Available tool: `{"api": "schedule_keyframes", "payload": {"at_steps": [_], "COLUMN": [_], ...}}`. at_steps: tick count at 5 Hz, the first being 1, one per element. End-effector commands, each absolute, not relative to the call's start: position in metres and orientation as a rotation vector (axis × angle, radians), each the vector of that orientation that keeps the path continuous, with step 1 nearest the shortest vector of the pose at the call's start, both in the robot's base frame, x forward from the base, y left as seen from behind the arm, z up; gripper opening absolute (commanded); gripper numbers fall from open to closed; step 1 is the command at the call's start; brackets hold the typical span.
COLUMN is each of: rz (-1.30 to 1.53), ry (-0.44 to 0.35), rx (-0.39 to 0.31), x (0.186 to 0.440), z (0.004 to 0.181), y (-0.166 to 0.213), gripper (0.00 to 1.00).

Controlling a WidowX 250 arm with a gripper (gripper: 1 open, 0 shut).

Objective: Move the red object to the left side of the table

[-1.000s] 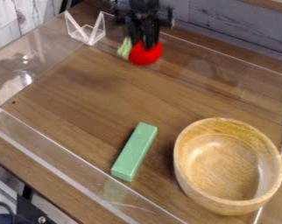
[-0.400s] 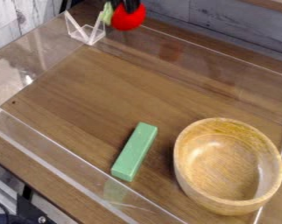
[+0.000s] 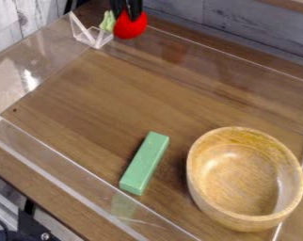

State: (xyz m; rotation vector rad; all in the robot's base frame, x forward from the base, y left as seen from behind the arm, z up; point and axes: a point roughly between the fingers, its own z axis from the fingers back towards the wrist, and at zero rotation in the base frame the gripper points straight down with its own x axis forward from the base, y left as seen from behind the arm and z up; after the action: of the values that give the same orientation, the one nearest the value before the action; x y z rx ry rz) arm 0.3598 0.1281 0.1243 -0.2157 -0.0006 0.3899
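- Camera view: we look down on the brown wooden table [image 3: 110,108], with the dark claw [image 3: 125,13] coming in at the top edge.
- We see the claw closed on the red toy fruit [image 3: 130,26], its dark fingers reaching down over the fruit's upper part.
- We find that fruit near the top of the view, left of the middle, at the far end of the table; we cannot tell whether its underside touches anything.
- Just beside it, on the view's left, we make out its pale green leafy tip [image 3: 107,21], next to a clear angular plastic piece [image 3: 91,36].
- Well apart from the fruit, we see a green block [image 3: 145,163] lying at a slant on the wood.
- To the view's right of the block, near but apart from it, we see a round wooden bowl [image 3: 199,174], upright.
- Along the lower left, we see a low clear wall [image 3: 66,179] edging the tabletop.
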Motion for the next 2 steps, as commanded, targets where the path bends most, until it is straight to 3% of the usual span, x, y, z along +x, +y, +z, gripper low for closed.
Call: {"api": "schedule_keyframes", "payload": {"at_steps": [1, 2], "rz": [0.448, 0.437], "ry": [-0.072, -0.058], "rx": [-0.199, -0.201], "x": [0.3558, 0.3533], "z": [0.1514, 0.1521], "y": [0.1244, 0.1163], "gripper": [0.0, 0.0]}}
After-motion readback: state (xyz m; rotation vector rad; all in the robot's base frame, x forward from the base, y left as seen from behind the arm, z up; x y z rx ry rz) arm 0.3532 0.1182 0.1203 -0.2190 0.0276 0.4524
